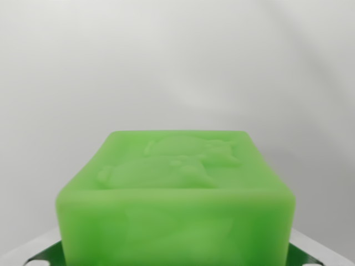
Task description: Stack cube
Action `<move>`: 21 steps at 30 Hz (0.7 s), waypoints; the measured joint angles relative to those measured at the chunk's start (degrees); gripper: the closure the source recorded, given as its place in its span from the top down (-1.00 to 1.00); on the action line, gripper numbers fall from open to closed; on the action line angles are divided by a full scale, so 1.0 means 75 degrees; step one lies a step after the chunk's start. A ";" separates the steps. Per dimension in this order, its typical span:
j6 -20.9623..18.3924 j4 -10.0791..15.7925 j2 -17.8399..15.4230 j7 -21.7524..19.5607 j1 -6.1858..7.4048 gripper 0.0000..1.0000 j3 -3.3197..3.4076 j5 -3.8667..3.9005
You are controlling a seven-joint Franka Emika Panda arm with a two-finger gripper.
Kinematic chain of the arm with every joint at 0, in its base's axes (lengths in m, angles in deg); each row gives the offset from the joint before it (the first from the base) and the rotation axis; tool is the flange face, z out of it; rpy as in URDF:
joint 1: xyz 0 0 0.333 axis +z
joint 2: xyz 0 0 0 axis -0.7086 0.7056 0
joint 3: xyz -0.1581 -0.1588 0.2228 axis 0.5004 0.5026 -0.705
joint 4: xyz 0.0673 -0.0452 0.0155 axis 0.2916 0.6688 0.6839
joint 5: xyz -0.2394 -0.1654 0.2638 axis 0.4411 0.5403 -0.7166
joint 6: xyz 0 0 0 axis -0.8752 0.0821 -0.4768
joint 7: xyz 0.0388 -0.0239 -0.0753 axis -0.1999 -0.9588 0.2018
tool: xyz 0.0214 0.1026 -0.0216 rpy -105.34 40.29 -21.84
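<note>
A translucent green cube (pixel 176 194) fills the lower middle of the wrist view, very close and slightly blurred. Its top face carries a raised relief figure. Pale grey fingertips (pixel 25 254) show at the bottom left and bottom right corners, pressed against the cube's two sides, with dark green patches just inside them. My gripper (pixel 176 257) is shut on the cube, which hides most of both fingers. No second cube is in view.
A plain, pale grey surface (pixel 177 61) lies behind and above the cube, with faint soft shadows running across it.
</note>
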State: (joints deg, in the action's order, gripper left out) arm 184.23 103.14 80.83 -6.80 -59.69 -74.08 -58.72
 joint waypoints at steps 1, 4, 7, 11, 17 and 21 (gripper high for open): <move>0.0003 0.0022 -0.0010 -0.0028 0.0011 -1.00 0.0001 -0.0001; 0.0038 0.0164 -0.0080 -0.0228 0.0081 -1.00 0.0005 -0.0004; 0.0073 0.0284 -0.0172 -0.0391 0.0131 -1.00 0.0012 -0.0007; 0.0120 0.0455 -0.0311 -0.0640 0.0197 -1.00 0.0020 -0.0010; 0.0184 0.0698 -0.0478 -0.1006 0.0295 -1.00 0.0027 -0.0013; 0.0227 0.0864 -0.0606 -0.1264 0.0366 -1.00 0.0031 -0.0014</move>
State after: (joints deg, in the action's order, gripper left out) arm 185.93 109.62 76.29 -16.28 -56.94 -73.85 -58.82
